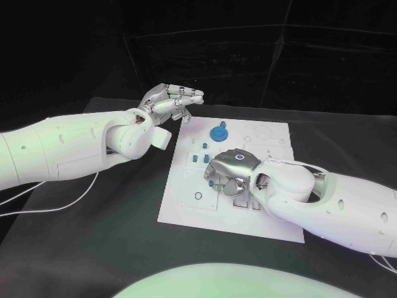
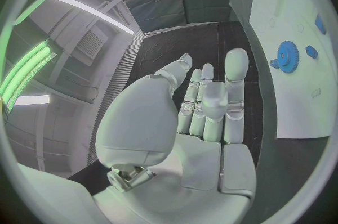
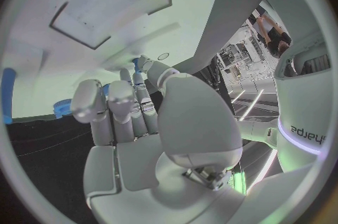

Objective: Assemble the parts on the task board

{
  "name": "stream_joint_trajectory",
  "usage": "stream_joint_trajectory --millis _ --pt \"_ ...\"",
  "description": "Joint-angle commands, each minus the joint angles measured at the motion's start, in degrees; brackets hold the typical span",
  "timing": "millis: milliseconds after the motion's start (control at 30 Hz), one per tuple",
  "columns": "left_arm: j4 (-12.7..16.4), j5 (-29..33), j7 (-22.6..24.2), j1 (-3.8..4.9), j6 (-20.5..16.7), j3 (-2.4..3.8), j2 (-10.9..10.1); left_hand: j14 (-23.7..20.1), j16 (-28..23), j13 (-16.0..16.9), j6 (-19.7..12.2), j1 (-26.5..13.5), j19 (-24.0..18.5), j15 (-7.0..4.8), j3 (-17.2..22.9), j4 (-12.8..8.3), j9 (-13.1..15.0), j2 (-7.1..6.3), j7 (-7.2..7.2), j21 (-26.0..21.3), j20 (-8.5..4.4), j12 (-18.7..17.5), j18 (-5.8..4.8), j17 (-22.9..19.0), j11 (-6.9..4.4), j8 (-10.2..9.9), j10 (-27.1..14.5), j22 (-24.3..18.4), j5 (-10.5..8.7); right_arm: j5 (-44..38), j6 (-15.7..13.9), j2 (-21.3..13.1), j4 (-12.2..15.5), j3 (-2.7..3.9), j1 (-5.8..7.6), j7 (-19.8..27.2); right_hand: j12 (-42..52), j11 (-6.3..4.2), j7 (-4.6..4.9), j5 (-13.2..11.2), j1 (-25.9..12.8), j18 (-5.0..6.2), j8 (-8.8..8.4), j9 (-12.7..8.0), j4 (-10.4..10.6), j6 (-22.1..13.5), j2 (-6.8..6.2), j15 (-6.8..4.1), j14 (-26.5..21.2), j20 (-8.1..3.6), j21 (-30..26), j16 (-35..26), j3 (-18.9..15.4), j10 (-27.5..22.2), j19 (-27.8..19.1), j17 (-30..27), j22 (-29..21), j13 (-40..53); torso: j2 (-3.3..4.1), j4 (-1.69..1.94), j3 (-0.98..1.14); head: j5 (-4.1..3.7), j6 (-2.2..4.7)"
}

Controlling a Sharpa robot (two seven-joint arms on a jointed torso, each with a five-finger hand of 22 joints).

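Black table, task board (image 1: 185,208) part-hidden under right hand (image 1: 230,171), grasp unclear, left hand (image 1: 170,100) released

The task board (image 1: 185,202) is a plain white plate printed with faint grey outlines, lying on a matt black table (image 1: 91,242). A bright blue gear (image 1: 219,133) and smaller blue parts (image 1: 195,159) sit on it. Both arms are glossy white; the left hand (image 1: 169,100) and right hand (image 1: 229,169) are silver.
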Motion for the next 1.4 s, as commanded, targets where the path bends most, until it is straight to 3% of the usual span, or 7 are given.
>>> stream_joint_trajectory --millis 33,300,500,867,900,1133,1400 --pt "0.1 0.2 0.0 0.08 0.9 0.04 0.0 -0.2 0.0 0.1 -0.3 -0.3 -0.2 0.07 -0.2 0.0 0.0 0.21 0.19 -0.2 0.03 0.4 0.34 -0.1 0.13 0.2 -0.1 -0.1 0.07 0.0 -4.1 -0.6 0.8 0.01 0.06 1.2 0.2 0.11 0.03 0.1 -0.3 1.13 -0.16 0.1 0.0 -0.3 -0.12 0.03 -0.4 0.13 -0.5 -0.5 -0.4 -0.8 -0.6 -0.8 -0.7 0.1 0.02 0.01 0.05 -0.06 0.24" --pt "0.0 0.2 -0.3 0.08 1.0 0.03 -0.1 -0.2 0.0 0.1 -0.3 -0.3 -0.3 0.08 -0.3 0.0 0.0 0.23 0.22 -0.3 0.03 0.4 0.36 0.0 0.15 0.2 -0.2 -0.2 0.07 2.9 -6.9 -5.3 4.6 0.17 0.09 1.8 1.4 0.09 0.06 0.3 -0.9 1.15 -0.01 0.2 0.5 -0.3 -0.28 0.06 -0.3 0.26 -0.7 -0.4 -1.6 -1.0 -0.5 -1.0 -0.8 0.3 -0.11 -0.04 0.02 -0.41 0.91" --pt "0.0 0.2 -0.4 0.08 1.2 0.02 -0.2 -0.2 0.0 0.1 -0.3 -0.3 -0.3 0.08 -0.3 0.0 0.0 0.23 0.22 -0.3 0.03 0.4 0.36 0.0 0.15 0.2 -0.2 -0.2 0.07 5.3 -6.6 -10.5 7.9 2.37 1.09 0.4 2.0 -0.09 -0.25 0.6 -1.0 1.11 0.0 0.2 0.6 -0.4 -0.33 -0.05 -0.2 0.22 -0.6 -0.2 -2.2 -1.0 -0.2 -1.0 -0.6 0.3 -0.07 -0.01 0.0 -1.79 2.1" --pt "0.0 0.2 -0.4 0.08 1.2 0.02 -0.2 -0.2 0.0 0.1 -0.3 -0.3 -0.3 0.08 -0.3 0.0 0.0 0.23 0.22 -0.3 0.03 0.4 0.36 0.0 0.15 0.2 -0.2 -0.2 0.07 5.3 -6.6 -10.5 7.9 2.37 1.09 0.4 2.0 -0.09 -0.25 0.6 -1.0 1.11 0.0 0.2 0.6 -0.4 -0.33 -0.05 -0.2 0.22 -0.6 -0.2 -2.2 -1.0 -0.2 -1.0 -0.6 0.3 -0.07 -0.01 0.0 -1.79 2.1" --pt "0.0 0.2 -0.4 0.08 1.2 0.02 -0.2 -0.2 0.0 0.1 -0.3 -0.1 -0.2 0.08 -0.3 -0.1 0.0 0.35 0.19 -0.2 0.04 0.4 0.33 0.0 0.13 0.3 -0.2 -0.1 0.08 5.3 -6.6 -10.5 7.9 2.37 1.09 0.4 5.3 -0.76 -1.32 4.0 -2.4 1.65 -0.07 0.2 2.4 -2.9 -1.3 -0.52 -1.2 -0.23 -3.2 -1.6 -10.2 -4.4 -2.2 -4.2 -3.5 0.3 0.05 -0.05 0.11 -3.65 3.6" --pt "-0.1 0.2 -0.6 0.06 1.8 -0.05 0.1 -0.2 0.1 0.1 -0.3 -0.1 -0.2 0.08 -0.3 -0.1 0.0 0.39 0.18 -0.2 0.04 0.5 0.33 0.0 0.12 0.3 -0.2 -0.1 0.08 6.5 0.4 -16.0 5.0 3.43 4.45 -2.8 6.3 -0.77 -1.39 4.1 -1.3 1.75 0.02 0.3 2.3 -3.0 -0.54 -0.54 -1.4 -0.23 -3.7 -2.0 -11.4 -5.1 -2.5 -5.1 -4.0 0.3 0.09 0.06 0.02 -3.83 3.58" --pt "-0.2 0.2 -0.6 0.03 2.0 -0.07 0.2 -0.2 0.1 0.1 -0.3 -0.1 -0.2 0.08 -0.3 -0.1 0.0 0.39 0.18 -0.2 0.04 0.5 0.33 0.0 0.12 0.3 -0.2 -0.1 0.08 4.0 -1.1 -16.4 3.2 3.61 5.03 -3.6 7.6 -0.68 -1.23 3.5 0.3 1.74 0.16 0.3 2.0 -2.6 0.86 -0.5 -1.4 -0.23 -3.8 -1.9 -11.9 -5.5 -2.3 -5.5 -4.1 0.3 0.06 0.04 0.06 -3.72 3.67"
